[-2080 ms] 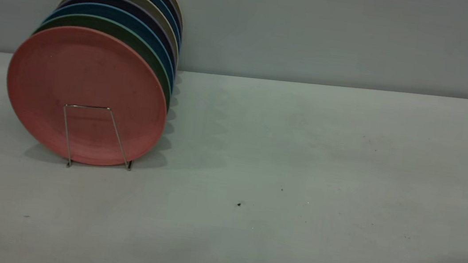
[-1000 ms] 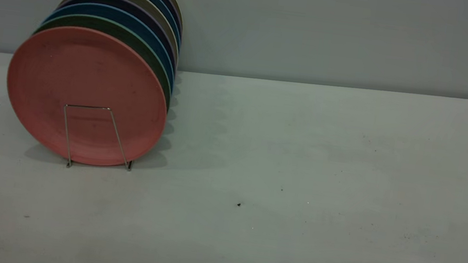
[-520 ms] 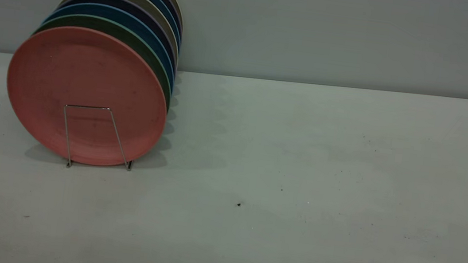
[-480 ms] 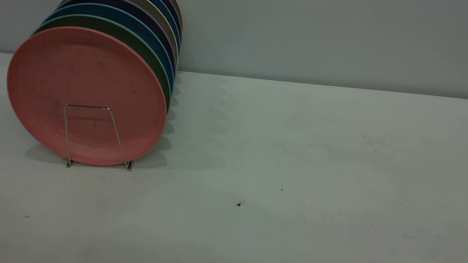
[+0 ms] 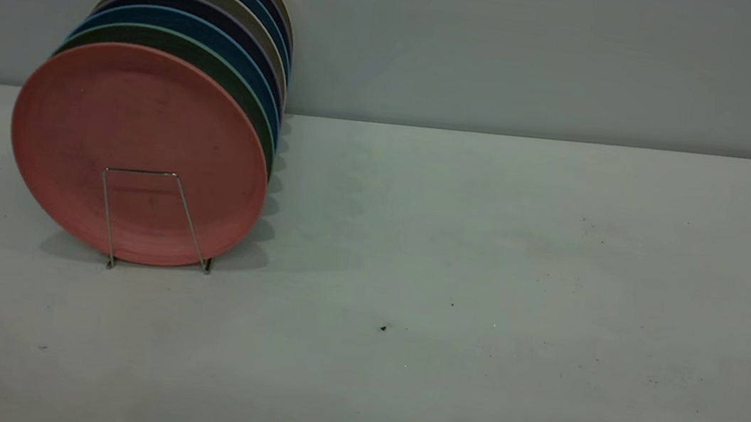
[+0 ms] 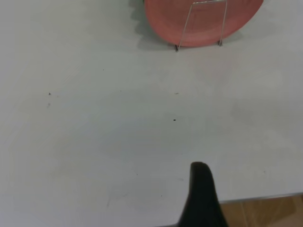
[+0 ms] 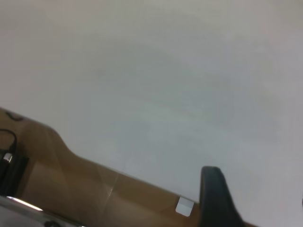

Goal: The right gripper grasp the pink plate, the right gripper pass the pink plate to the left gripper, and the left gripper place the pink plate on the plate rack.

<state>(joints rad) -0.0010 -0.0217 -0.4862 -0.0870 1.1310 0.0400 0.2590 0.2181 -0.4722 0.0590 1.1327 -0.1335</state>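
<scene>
Plate set, racked: pink plate (image 5: 141, 139) stands on edge in the frontmost slot of the plate rack (image 5: 140, 171), at about 10 o'clock on the table (image 5: 485, 253), just in front of the green plate (image 5: 154, 32), with blue, navy and beige plates ranked behind toward 12 o'clock. Change noted: a dim shadow that lay on the table at 4 o'clock about two seconds ago is gone; plate and rack have not shifted. Reading: the arms appear to have pulled clear and the placing looks complete, nothing left to carry. Left gripper (image 6: 201, 198): seen only in its own wrist view, above the near table edge, well apart from the rack, holding nothing visible; whether wide or narrow cannot be told. Right gripper (image 7: 214, 198): likewise near a table edge, over bare surface, no plate in view; its spread cannot be told. Open room: table free from 1 o'clock round to 7 o'clock. Edges: back wall close behind the rack; front edge beneath both grippers.
</scene>
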